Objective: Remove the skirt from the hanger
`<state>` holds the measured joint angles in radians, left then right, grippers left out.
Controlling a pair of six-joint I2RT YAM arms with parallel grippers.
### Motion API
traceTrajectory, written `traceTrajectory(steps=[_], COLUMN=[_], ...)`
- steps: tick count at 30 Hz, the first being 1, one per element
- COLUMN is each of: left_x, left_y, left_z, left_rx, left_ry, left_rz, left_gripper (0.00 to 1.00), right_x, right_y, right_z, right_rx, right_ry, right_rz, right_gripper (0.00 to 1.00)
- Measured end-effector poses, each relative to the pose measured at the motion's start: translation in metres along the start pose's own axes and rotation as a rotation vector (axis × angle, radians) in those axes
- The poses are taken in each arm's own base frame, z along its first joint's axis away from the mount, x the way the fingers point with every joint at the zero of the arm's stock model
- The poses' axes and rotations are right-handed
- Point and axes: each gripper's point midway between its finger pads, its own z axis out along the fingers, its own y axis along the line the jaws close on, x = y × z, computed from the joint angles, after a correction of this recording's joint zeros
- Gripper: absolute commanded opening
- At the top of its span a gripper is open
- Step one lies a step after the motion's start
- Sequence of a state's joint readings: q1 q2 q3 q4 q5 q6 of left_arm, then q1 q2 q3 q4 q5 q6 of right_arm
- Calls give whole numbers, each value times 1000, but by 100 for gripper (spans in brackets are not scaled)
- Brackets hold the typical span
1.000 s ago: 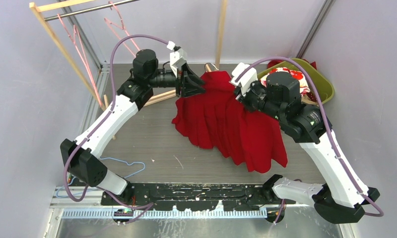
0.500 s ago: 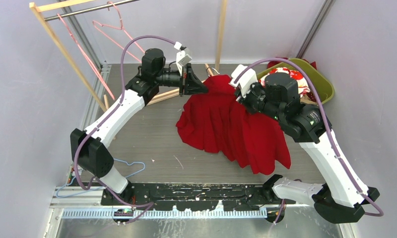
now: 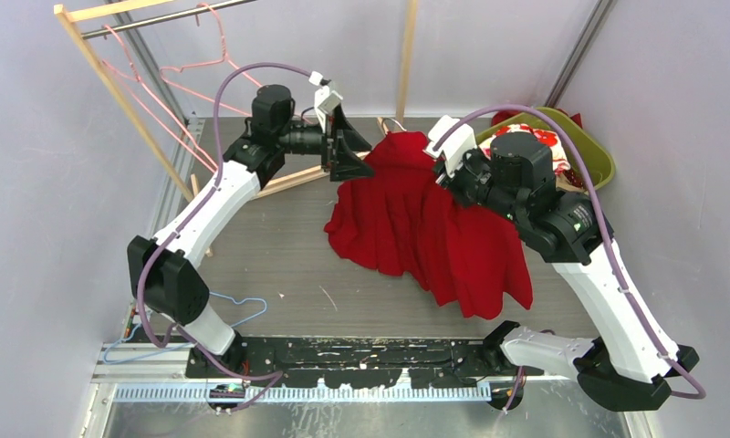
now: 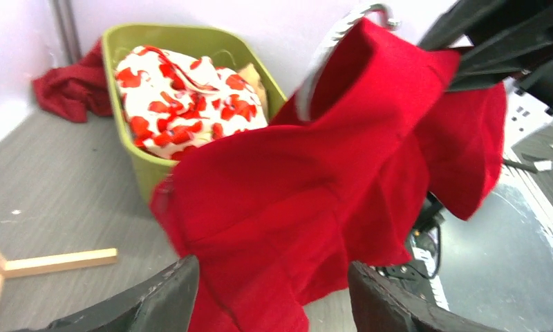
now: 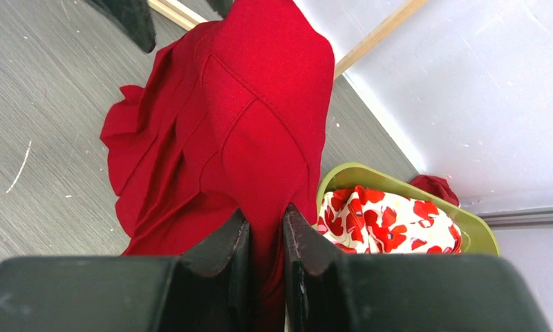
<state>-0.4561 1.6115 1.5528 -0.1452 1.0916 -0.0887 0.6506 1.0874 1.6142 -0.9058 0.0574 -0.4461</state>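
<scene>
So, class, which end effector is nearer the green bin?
Right. The right end effector is shut on the skirt next to the bin; the left end effector hangs open on the skirt's far side.

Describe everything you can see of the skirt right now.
The skirt is plain red, a thick matte cloth with seamed panels flaring into soft folds. It hangs lifted by its top, where the right gripper is pinched shut on it. The hanger runs inside the waist with its metal hook sticking out above, so the skirt is not yet off. Its lower part hangs free above the table. The left gripper stands open by its edge, holding nothing.
</scene>
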Motion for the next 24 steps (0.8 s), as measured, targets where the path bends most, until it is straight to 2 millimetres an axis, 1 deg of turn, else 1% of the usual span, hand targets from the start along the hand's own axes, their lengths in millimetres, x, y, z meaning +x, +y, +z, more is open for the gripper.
traceTrajectory(steps=[3,4,6,9,12,13,14,15,16,17,18,20,21,24], left_x=[-4,-5,-6,-6,-6,-7,-8,-9,-10,-10,-10,-10,-10,-9], left_y=[16,21,31,39,42,41,40,38,36,34,31,29,28,28], left_z=[-10,-12,-14,-10,-4,-4,-3,-2,-2,-1,0,0,1,1], left_rx=[-41,-51,-67,-64,-54,-50,-44,-36,-27,-20,-5,7,8,12], left_ry=[-20,-26,-37,-54,-65,-68,-71,-73,-74,-74,-71,-69,-69,-68], left_rz=[-7,-11,-18,-39,-59,-64,-66,-68,-69,-79,-80,-76,-75,-76], left_gripper=[81,86,87,87,86,79,68,48,33,21,13,3,0,0], right_x=[-5,-7,-9,-10,-10,-10,-10,-10,-11,-11,-11,-10,-9,-8], right_y=[0,-1,-1,-1,-1,-1,-1,-1,-1,-1,-2,-4,-4,-4], right_z=[-2,-3,-3,-3,-3,-3,-3,-3,-3,-3,-3,-3,-4,-4], right_rx=[-4,-5,-5,-6,-5,-5,-4,-4,-4,-3,1,11,12,13], right_ry=[-17,-23,-31,-36,-36,-36,-36,-37,-38,-39,-38,-32,-28,-25], right_rz=[1,1,2,2,2,2,2,2,2,2,2,2,2,2], right_gripper=[1,1,1,1,1,1,1,1,1,1,1,1,1,1])
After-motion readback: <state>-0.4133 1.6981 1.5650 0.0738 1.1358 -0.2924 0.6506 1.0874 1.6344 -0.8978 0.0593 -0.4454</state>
